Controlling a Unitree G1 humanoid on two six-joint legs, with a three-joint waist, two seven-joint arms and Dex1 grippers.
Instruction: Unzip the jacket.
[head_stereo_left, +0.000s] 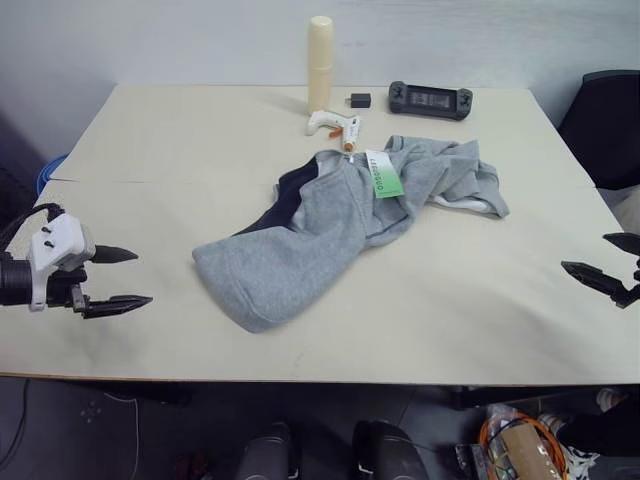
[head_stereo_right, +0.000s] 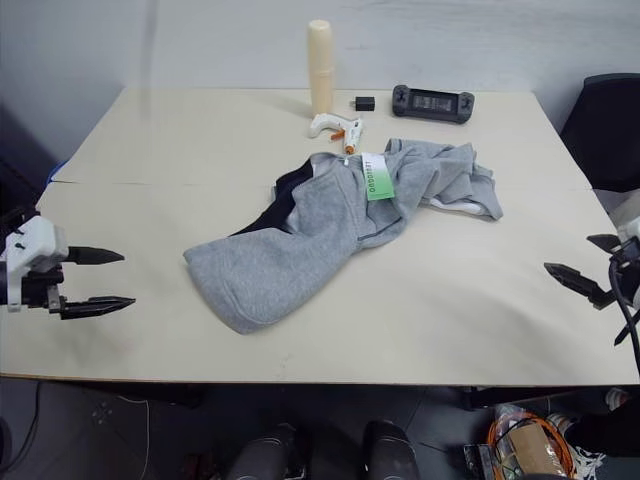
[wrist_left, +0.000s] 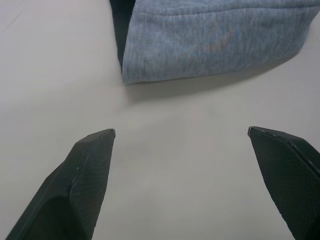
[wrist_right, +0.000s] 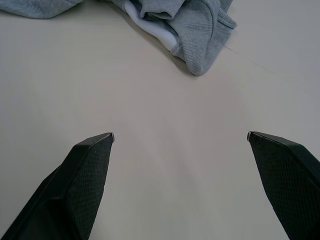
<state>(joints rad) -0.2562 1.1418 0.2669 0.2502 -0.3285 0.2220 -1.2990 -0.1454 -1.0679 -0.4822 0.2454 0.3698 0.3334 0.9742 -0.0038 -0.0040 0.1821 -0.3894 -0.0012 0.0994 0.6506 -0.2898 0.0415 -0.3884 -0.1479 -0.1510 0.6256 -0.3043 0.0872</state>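
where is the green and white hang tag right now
The hang tag lies on the crumpled jacket mid-table, just in front of the white glue gun.

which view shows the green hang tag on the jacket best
The left eye view: the hang tag lies face up on the crumpled jacket, unobstructed. The right eye view shows it equally. The wrist views catch grey jacket fabric, no tag.
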